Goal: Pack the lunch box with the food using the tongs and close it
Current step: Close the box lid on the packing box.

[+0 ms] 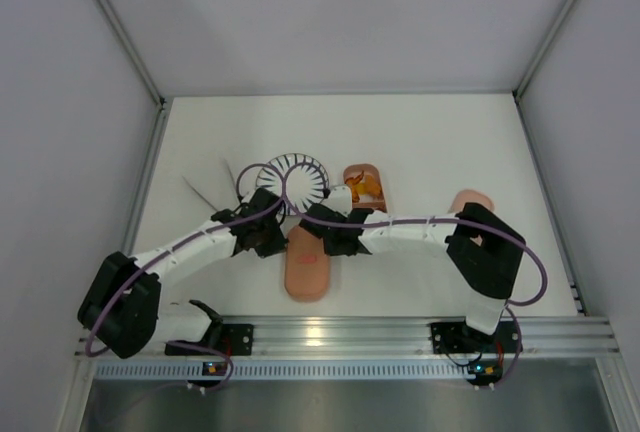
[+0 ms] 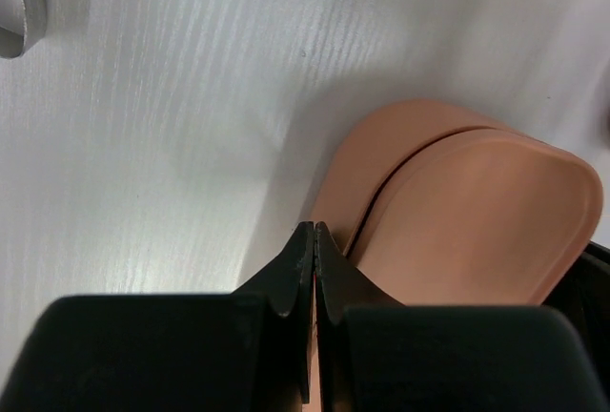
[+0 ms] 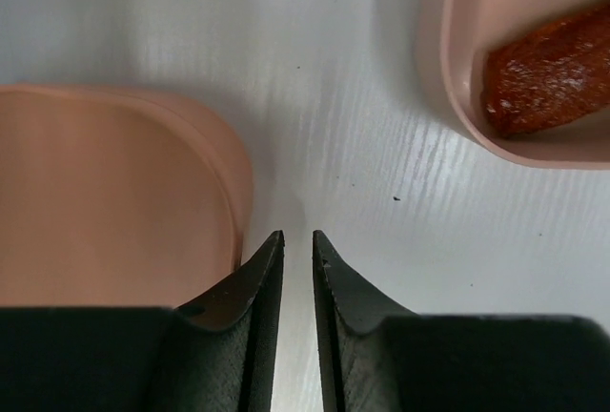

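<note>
**Left gripper** (image 2: pixel 315 233) is pinched fully shut and empty, its tips at the far-left edge of the salmon-pink, round-ended plastic lunch box stack (image 2: pixel 477 221). **Right gripper** (image 3: pixel 297 237) stands a narrow slit apart, holding nothing, over the bare white table (image 3: pixel 362 174) just right of the same stack.

You flank the stack at the centre of the table, on the near side. The step in hand appears to be seating its top piece. The left wrist view gives you the reason: the upper pink layer sits skewed on the lower one, with a dark seam along its left side.

Nudge from both sides together, low and slow. Use the shut left tips as a stop while the right fingers press across. Keep contact on the rim, not the flat top, so the stack does not skate.

The right wrist view hides that seam but shows what the left lacks. A second salmon-pink open tray (image 3: pixel 457 97) lies to the far right, well apart, with a dark brown crumbed food piece (image 3: pixel 548 69) inside.

Only the overhead view shows the whole round white black-striped plate (image 1: pixel 295 180) beyond both grippers. It also shows what look like the slim silvery metal tongs (image 1: pixel 200 193) lying left of the plate, untouched, and another pink box piece (image 1: pixel 470 202) by the right arm's elbow.
</note>
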Robot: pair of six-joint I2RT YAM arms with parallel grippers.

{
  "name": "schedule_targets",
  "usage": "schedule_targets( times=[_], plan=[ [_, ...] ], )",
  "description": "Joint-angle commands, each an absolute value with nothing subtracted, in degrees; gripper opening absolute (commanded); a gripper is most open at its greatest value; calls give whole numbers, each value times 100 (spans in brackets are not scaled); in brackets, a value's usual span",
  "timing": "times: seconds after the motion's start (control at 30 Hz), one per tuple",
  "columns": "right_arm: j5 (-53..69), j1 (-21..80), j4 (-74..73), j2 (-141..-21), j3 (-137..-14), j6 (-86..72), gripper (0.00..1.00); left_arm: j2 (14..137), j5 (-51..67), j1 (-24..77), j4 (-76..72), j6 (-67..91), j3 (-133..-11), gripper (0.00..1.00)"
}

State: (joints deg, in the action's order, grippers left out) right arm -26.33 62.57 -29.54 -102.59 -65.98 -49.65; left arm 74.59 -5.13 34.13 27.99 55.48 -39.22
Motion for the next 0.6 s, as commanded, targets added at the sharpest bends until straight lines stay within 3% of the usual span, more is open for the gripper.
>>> schedule_targets(
  times=[0.0, 0.23, 0.57],
  plan=[
    [-3067, 6302, -3365, -9704, -6671, -5299, 19, 7163, -431, 3437, 2531, 5564, -4148, 0],
    [-3313, 6267, -3753, -9071, -6531, -5528, 24, 7023, -475, 3428, 2681, 5528, -4157, 0],
    [-2470, 6460, -3173, -9114, -6442, -5449, 27, 6724, -457, 3322, 2742, 5502, -3929, 0]
  ],
)
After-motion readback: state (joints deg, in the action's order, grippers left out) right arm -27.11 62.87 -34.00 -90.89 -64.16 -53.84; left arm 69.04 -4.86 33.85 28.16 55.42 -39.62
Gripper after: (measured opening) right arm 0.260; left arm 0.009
